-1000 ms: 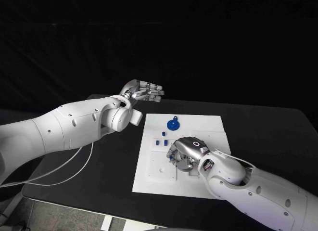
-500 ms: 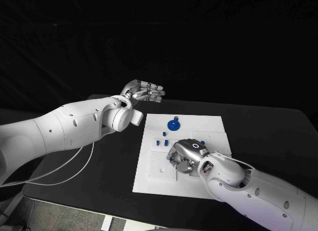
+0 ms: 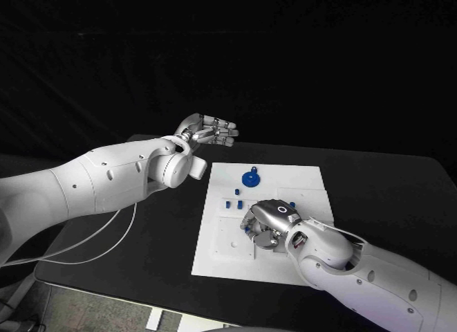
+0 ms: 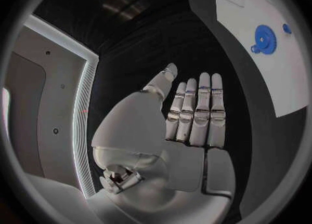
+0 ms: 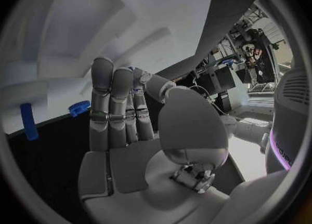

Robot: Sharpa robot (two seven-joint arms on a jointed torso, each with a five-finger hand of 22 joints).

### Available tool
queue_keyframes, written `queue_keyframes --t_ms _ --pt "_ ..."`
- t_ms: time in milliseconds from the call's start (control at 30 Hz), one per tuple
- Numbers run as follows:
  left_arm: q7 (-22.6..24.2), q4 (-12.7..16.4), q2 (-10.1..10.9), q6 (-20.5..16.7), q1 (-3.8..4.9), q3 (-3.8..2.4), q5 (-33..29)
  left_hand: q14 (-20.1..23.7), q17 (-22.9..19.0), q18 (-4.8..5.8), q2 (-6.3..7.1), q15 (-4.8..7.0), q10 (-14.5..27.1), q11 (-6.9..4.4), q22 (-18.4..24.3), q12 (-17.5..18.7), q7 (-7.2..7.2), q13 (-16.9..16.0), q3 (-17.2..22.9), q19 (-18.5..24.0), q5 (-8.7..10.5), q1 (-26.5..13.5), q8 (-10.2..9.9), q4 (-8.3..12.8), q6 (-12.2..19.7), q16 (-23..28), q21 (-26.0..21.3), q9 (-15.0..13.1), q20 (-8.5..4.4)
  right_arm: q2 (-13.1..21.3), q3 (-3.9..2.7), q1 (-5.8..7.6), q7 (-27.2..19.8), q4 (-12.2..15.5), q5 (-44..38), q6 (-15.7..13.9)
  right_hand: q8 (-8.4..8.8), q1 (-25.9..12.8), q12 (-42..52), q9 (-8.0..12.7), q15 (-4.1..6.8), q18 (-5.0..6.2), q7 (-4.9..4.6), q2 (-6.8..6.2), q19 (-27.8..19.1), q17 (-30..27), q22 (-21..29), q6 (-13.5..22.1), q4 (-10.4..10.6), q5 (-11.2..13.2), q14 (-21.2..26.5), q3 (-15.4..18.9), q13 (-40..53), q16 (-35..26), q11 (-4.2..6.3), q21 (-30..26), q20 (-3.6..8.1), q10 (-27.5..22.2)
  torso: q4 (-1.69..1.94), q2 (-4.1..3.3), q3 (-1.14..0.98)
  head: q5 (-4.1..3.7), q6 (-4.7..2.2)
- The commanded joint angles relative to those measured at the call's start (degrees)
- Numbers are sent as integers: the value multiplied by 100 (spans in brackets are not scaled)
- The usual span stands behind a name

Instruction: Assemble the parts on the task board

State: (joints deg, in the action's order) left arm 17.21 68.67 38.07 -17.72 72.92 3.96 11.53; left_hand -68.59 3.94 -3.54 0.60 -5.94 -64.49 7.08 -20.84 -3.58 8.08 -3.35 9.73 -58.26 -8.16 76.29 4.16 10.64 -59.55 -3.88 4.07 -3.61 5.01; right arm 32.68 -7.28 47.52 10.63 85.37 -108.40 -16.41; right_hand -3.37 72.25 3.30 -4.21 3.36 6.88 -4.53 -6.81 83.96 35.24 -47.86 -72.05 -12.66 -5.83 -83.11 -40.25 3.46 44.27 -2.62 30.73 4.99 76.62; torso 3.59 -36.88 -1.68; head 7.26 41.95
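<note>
The right robot hand [image 3: 271, 223] covers the middle of the task board [image 3: 214, 256], hiding whatever lies beneath it; the small blue parts [image 3: 231, 204] beside it are too tiny to identify.

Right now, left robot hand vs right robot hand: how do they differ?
Place: the left robot hand is raised beyond the task board's far left corner; the right robot hand sits low over the board's middle.
Pose: left fingers are straight, side by side, holding nothing; right's hold is hidden.
Both are silver.
</note>
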Motion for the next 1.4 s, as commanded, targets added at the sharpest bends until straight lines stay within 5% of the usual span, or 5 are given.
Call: queue_keyframes --t_ms 33,533,1000,1167,1400 --pt "31 2 -10 76 12 -6 -29 16 7 48 -11 -10 18 23 4 21 13 6 -21 -29 16 30 -14 -2 41 19 30 3 1 12 30 -22 95 -24 -108 242 -29 17 11 -2 48 81 -8 42 4 -9 -16 -45 -36 9 4 13 7 18 108 -40 13 113 -4 0 2 1 2" --pt "9 1 1 92 13 -5 -27 22 6 49 -10 -13 26 25 62 21 17 6 -30 -34 17 31 -17 3 51 19 38 4 2 71 62 -18 162 25 2 123 -14 42 8 59 -180 255 -27 -278 196 -106 219 747 384 -62 -12 1879 -11 0 -211 -469 -230 -1203 -3 -1 -1 -16 -13" --pt "-5 0 35 100 13 -4 -26 22 6 49 -10 -13 26 25 62 21 17 6 -30 -34 17 31 -17 3 51 19 38 4 2 311 30 -9 303 401 49 -270 -18 118 9 62 -198 305 -39 -381 212 -143 213 870 416 -16 8 1721 -10 91 -245 -465 -245 -1283 -10 0 -4 -69 -42" --pt "-9 -8 43 106 13 -4 -25 22 6 49 -10 -13 26 25 62 21 17 6 -30 -34 17 31 -17 3 51 19 38 4 2 437 -166 -2 308 589 182 -376 -17 102 10 63 -194 314 -47 -387 219 -147 212 914 453 -40 3 1723 -10 102 -238 -459 -244 -1261 -5 -2 -6 -120 -77" --pt "-7 -35 45 109 13 -4 -25 25 7 48 -11 -14 32 28 116 21 18 6 -45 -41 16 46 -13 4 55 19 44 3 4 644 -710 8 326 823 491 -276 -18 78 5 61 -171 312 -56 -384 220 -125 156 912 514 -92 10 1591 -12 219 -208 -361 -223 -1145 -14 3 0 -237 -151"
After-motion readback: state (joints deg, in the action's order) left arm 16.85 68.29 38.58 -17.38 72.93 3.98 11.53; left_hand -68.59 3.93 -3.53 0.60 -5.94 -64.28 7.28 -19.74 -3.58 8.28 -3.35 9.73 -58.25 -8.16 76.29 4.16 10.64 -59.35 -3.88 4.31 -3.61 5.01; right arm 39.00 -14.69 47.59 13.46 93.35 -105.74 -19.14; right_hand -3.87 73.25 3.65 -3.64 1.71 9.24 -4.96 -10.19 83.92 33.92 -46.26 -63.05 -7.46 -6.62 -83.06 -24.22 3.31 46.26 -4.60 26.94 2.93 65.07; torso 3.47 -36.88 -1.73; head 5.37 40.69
